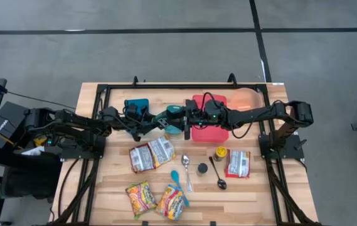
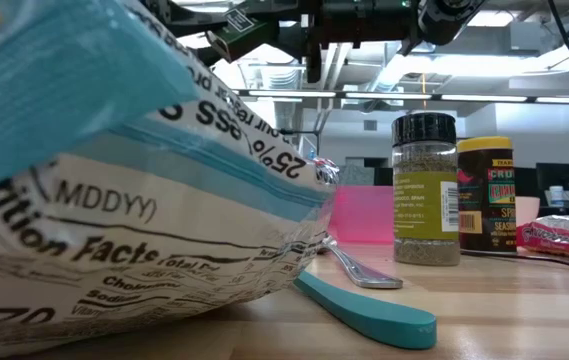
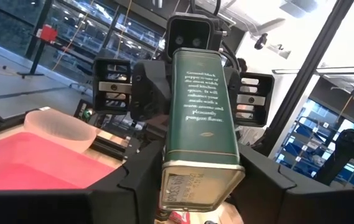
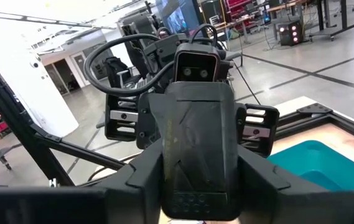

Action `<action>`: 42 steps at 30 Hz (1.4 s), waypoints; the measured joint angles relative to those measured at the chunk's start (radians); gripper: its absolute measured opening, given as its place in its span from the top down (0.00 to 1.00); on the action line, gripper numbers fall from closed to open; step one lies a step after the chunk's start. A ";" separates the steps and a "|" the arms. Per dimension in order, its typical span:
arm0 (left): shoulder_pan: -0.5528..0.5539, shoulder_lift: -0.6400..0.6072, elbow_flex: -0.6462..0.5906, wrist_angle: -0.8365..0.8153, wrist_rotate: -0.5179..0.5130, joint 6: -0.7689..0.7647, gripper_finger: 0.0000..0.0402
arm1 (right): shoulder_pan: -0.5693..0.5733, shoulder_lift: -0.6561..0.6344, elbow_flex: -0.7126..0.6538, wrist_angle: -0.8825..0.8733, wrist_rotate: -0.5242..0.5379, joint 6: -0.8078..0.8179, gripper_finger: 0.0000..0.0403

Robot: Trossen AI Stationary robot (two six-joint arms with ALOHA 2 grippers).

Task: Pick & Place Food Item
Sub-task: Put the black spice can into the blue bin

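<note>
A dark green rectangular spice tin (image 1: 174, 119) with pale lettering is held in the air over the middle of the table, between my two grippers. My left gripper (image 1: 165, 121) comes from the table's left and is shut on the tin's left end. My right gripper (image 1: 184, 118) comes from the table's right and is shut on its right end. The two grippers face each other, just left of the pink tray (image 1: 211, 125). The left wrist view shows the tin's lettered face (image 3: 200, 93). The right wrist view shows its dark plain face (image 4: 195, 143). My left gripper pinches the tin's narrow sides near its left end (image 3: 196, 177) between its two fingers. The fingers come level from the table's left and lie along the tin. The tin is lifted clear and lies about level. My right gripper pinches the tin's sides near its right end (image 4: 196, 193) between its two fingers. The fingers come level from the table's right and lie along the tin. The tin is clear of the table and points at the other gripper.
A teal container (image 1: 137, 107) stands at the back left and a peach bowl (image 1: 246, 99) at the back right. Snack bags (image 1: 152, 154), three spoons (image 1: 187, 172), two spice jars (image 1: 220, 152) and another bag (image 1: 238, 163) lie nearer the front edge.
</note>
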 joint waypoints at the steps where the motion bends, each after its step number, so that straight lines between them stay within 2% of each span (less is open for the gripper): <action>1: 0.000 0.000 0.000 0.000 0.000 0.010 0.60 | 0.000 0.000 0.000 0.000 -0.001 0.000 0.60; 4: 0.000 0.000 0.000 -0.002 -0.002 0.014 0.62 | 0.000 0.000 0.000 -0.001 -0.002 -0.001 0.55; 9: 0.001 0.000 0.000 -0.002 -0.003 0.014 0.61 | 0.000 0.000 0.000 -0.001 -0.006 -0.002 0.55; 15: 0.001 0.000 0.001 0.002 0.000 0.020 0.62 | -0.020 -0.017 0.000 -0.022 -0.089 0.000 0.54; 29: 0.004 0.000 0.000 -0.002 -0.010 0.021 0.61 | -0.031 -0.152 0.000 -0.256 -0.095 -0.053 0.51; 36: 0.053 0.000 0.000 -0.005 -0.017 0.021 0.62 | -0.020 -0.282 0.000 -0.429 -0.034 -0.100 0.52; 42: 0.104 -0.005 0.000 -0.047 -0.014 0.020 0.60 | 0.045 -0.390 0.000 -0.604 0.161 -0.137 0.53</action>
